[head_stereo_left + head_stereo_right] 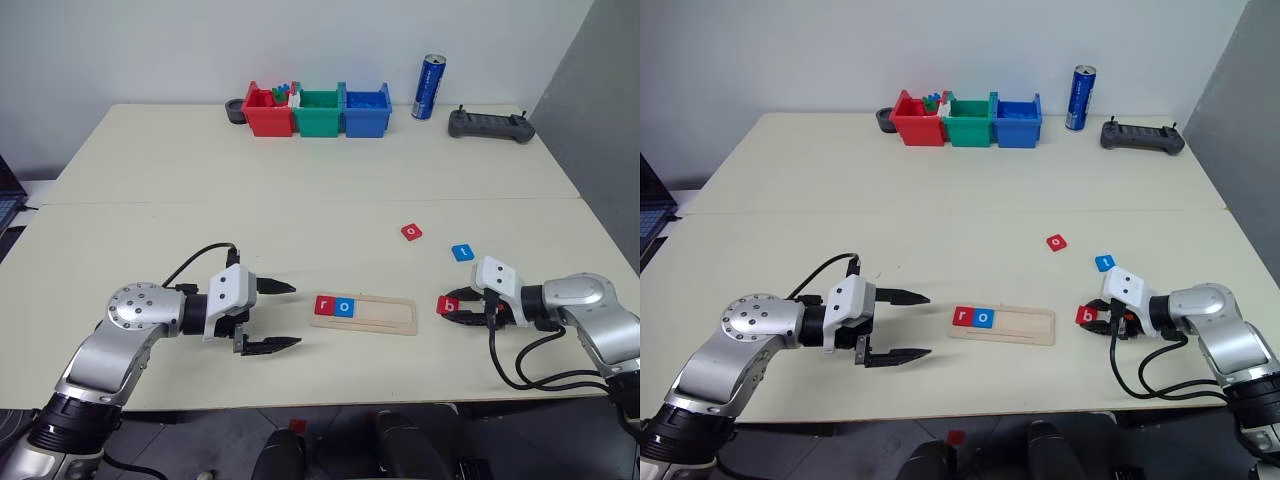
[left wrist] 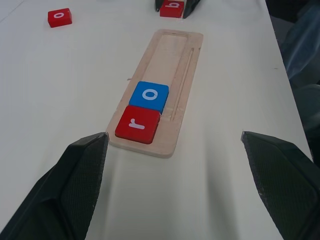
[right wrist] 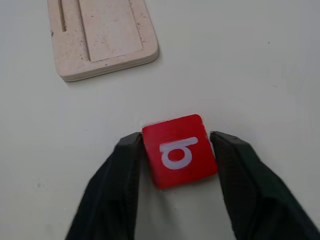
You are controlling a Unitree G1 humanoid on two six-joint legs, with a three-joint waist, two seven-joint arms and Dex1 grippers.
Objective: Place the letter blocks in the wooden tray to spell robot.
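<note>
Currently the red "b" block (image 3: 179,150) is bracketed by the fingers of the right gripper (image 1: 457,310), flat on the table (image 1: 300,190) just off the right end of the wooden tray (image 1: 385,318). In the right wrist view both pads are seen touching the block's side edges, so the gripper is judged to be clamped on it, though whether the grip is fully firm cannot be told. The left gripper (image 1: 275,316) is held with its fingers wide apart and nothing between them, at the tray's 9 o'clock.

Two slots are already filled: the red "r" block (image 2: 137,124) at the tray's left end and the blue "o" block (image 2: 149,96) touching it. Three slots are bare. The red "o" block (image 1: 412,232) lies at the tray's 1 o'clock, well apart from it, and the blue "t" block (image 1: 463,252) lies near the right gripper.

Several risks are judged from here. Because the block is thin and gripped only at its edges, it could pivot or slip out during the lift. If it is lowered tilted, its edge could catch on the groove's lip. If it is pushed in from the right, the blue "o" block could be shoved, or the light tray itself slid across the table.
</note>
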